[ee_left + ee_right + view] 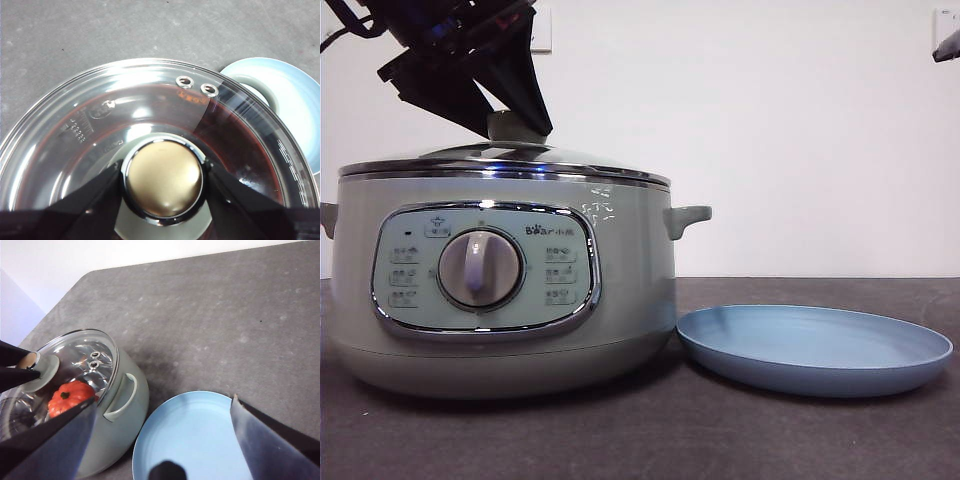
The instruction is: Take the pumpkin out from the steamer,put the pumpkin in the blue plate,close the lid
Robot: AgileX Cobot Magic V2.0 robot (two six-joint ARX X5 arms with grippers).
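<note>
The pumpkin (69, 397) sits inside the steamer (510, 290), seen through the glass lid (150, 130), which is on the pot; no step appears complete. The left gripper (162, 180) has its jaws set either side of the lid knob (163, 178), apparently clamped, though contact is hard to confirm. The blue plate (815, 345) lies empty on the bench (225, 315) beside the steamer. The right gripper (162, 440) hangs over it, jaws spread.

Carrying two things side by side, this dark grey speckled worktop (820, 440): sitting on it, the steamer (500, 290), and just beside, the blue plate (815, 350).
</note>
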